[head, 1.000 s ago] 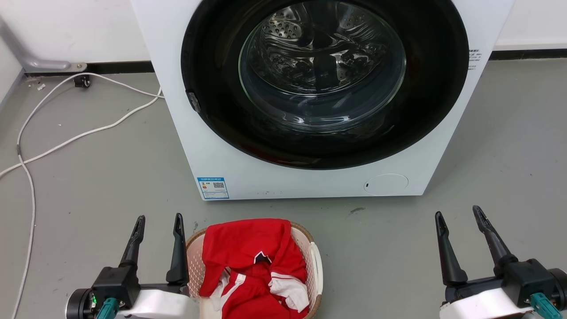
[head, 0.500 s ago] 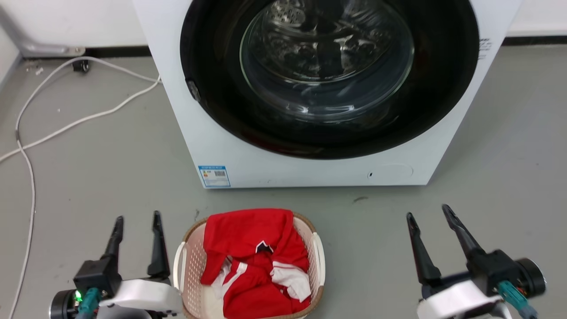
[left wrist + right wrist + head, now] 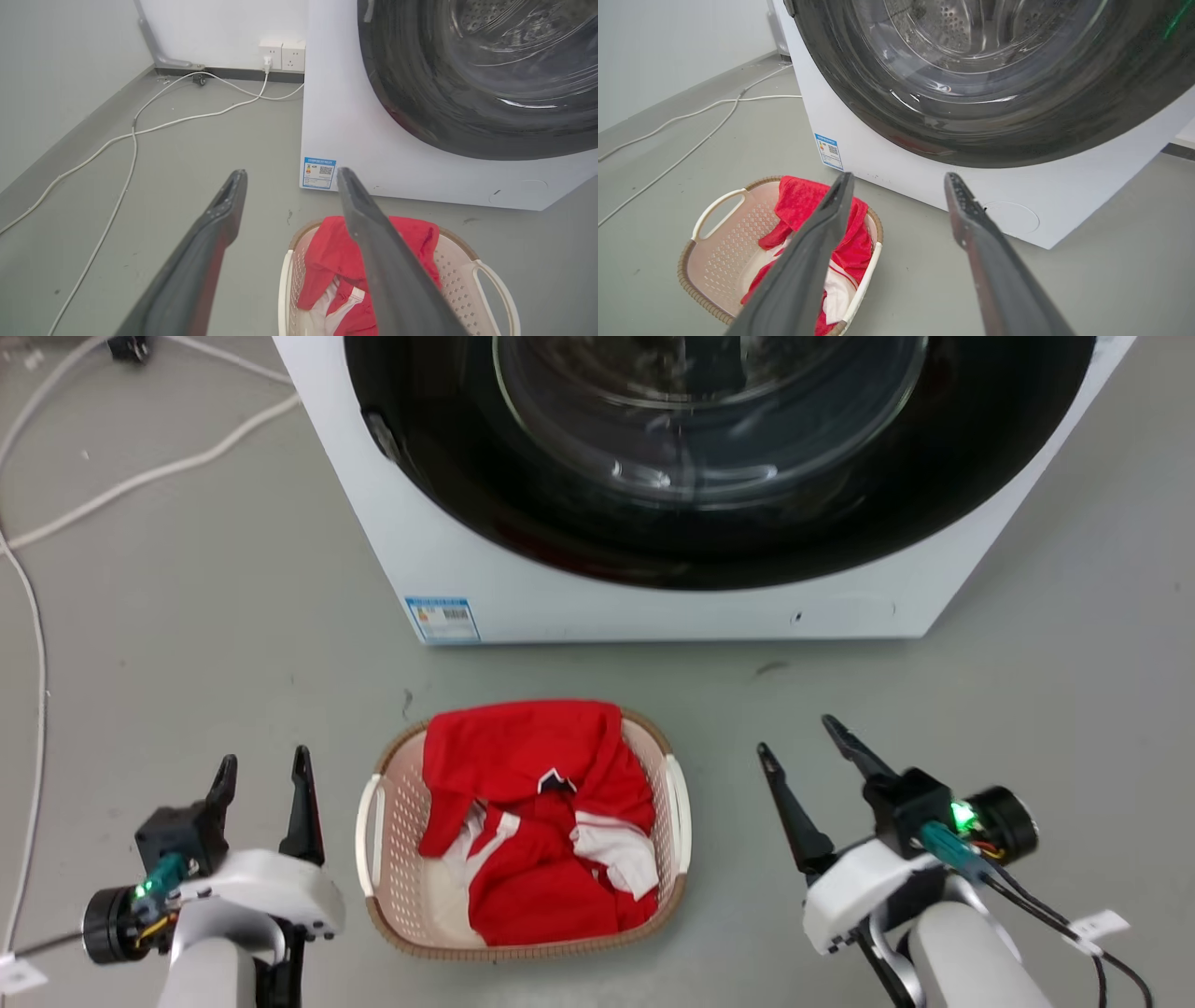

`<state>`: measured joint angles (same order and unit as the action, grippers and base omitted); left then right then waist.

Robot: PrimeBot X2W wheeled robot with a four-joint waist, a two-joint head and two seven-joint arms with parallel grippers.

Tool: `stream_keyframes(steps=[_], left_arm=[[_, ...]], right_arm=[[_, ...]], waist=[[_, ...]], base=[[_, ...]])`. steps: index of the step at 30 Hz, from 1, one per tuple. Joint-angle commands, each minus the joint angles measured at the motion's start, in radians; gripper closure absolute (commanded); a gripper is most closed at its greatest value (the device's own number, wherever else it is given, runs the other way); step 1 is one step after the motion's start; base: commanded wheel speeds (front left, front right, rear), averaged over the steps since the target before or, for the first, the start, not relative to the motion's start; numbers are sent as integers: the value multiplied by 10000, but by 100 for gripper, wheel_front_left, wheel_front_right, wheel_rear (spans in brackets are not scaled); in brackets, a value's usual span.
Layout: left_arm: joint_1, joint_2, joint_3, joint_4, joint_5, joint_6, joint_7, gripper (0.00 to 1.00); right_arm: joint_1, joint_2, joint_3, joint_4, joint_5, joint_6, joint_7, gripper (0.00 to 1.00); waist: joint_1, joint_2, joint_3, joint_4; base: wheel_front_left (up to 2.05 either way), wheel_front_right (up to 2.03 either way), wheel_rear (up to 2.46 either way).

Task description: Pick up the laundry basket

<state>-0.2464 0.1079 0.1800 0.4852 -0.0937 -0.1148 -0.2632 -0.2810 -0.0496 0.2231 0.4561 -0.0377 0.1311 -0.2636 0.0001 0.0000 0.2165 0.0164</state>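
You've got the laundry basket (image 3: 401, 840) on grey floor (image 3: 187, 644), just in front of white washer (image 3: 653, 611), btwn L gripper (image 3: 263, 765) & R gripper (image 3: 794, 734). Both have fingers spread, holding nothing. White cable (image 3: 135, 133) runs to wall sockets (image 3: 282, 55).

Grey floor (image 3: 187, 644) — white washer (image 3: 560, 607), laundry basket (image 3: 401, 840) just before it, white cables (image 3: 201, 455) at left
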Motion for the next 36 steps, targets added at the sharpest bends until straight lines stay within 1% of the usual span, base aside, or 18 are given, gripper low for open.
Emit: stream_keyframes(steps=[1, 10, 14, 20, 27, 29, 36], left_arm=[[-226, 52, 20, 155, -42, -13, -26, 0], [-1966, 539, -269, 2627, 15, -124, -24, 0], [-2645, 694, -370, 3644, 66, -118, -26, 0], [-3433, 739, -494, 4806, 107, -98, -24, 0], [-4215, 878, -684, 5885, 179, -76, -24, 0], [-4480, 989, -724, 6086, 160, -89, -26, 0], [-5103, 1062, -843, 6547, 111, -97, -26, 0]], right_arm=[[-182, -12, 69, 186, 25, -7, -18, 0], [-2279, -11, 1116, 3238, 303, -7, -18, 0], [-3083, -9, 1714, 4230, 680, -8, -19, 0], [-4016, -12, 2553, 5483, 1321, -7, -18, 0], [-4951, -9, 3534, 6567, 2206, -7, 24, 0], [-5220, -8, 3756, 6735, 2397, -7, 36, 0], [-5859, -8, 4450, 7089, 2932, -7, 72, 0]], waist=[[-1, 0, 394, 2], [-1, 0, 1901, 62], [-1, 0, 2521, 59], [-1, 0, 3321, 110], [-1, 0, 4154, 162], [-1, 0, 4385, 175], [-1, 0, 5148, 225]], base=[[0, 0, 0], [0, 0, 0], [0, 0, 0], [0, 0, 0], [0, 0, 0], [0, 0, 0], [0, 0, 0]])
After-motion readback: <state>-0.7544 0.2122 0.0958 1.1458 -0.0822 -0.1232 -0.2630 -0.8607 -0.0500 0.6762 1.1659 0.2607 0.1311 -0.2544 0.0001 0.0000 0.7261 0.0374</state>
